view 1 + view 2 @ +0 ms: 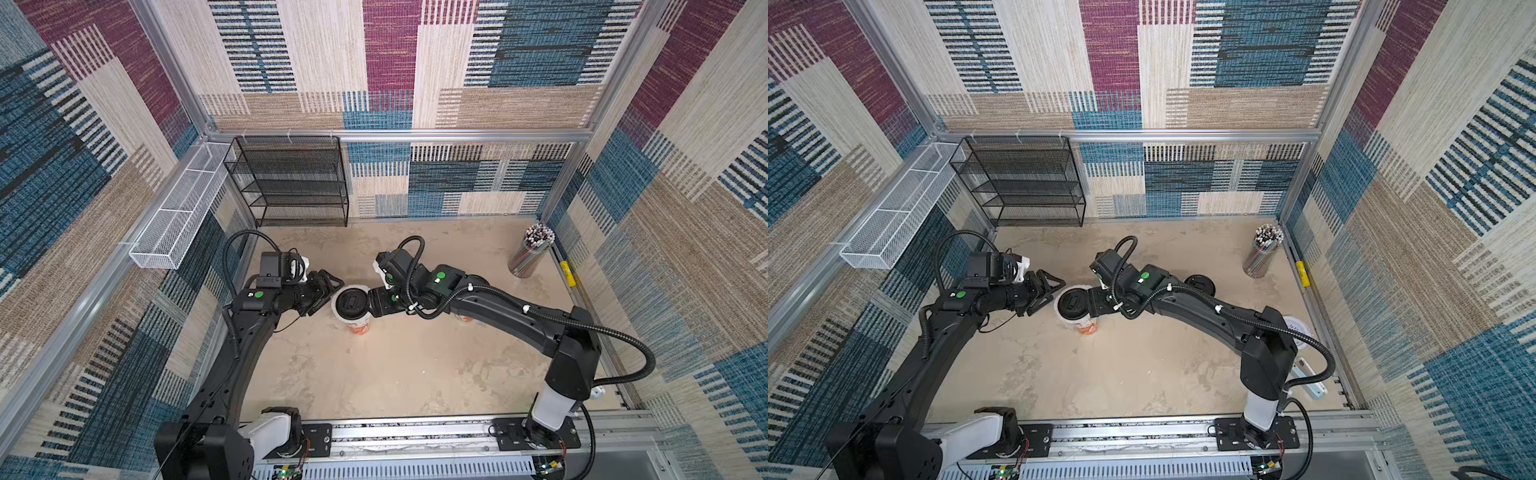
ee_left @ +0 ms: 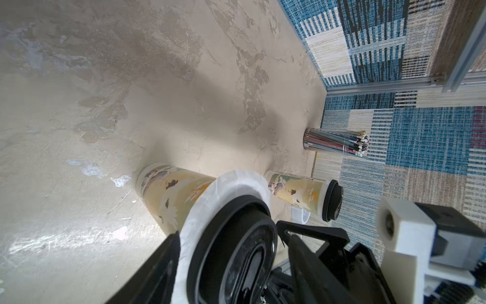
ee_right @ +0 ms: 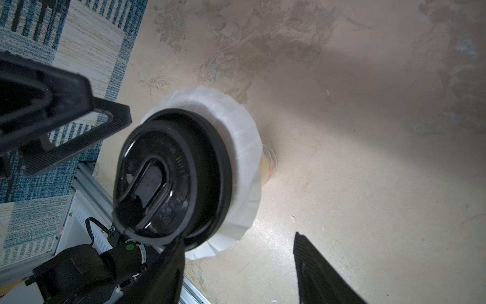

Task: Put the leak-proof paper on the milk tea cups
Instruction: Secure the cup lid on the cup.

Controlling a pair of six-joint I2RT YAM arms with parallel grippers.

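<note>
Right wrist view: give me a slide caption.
Black lid sits over ruffled leak-proof paper on a milk tea cup, right gripper open beside it.

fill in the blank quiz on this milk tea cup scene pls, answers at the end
1. The milk tea cup in the middle of the scene wears a lid coloured ____.
2. The leak-proof paper on that cup lies ____ the lid, its edge sticking out around it.
3. Counting the other cup, the cups with lids on number ____.
4. The clear tumbler in the far corner holds ____.

Missing words: black; under; two; straws
</note>
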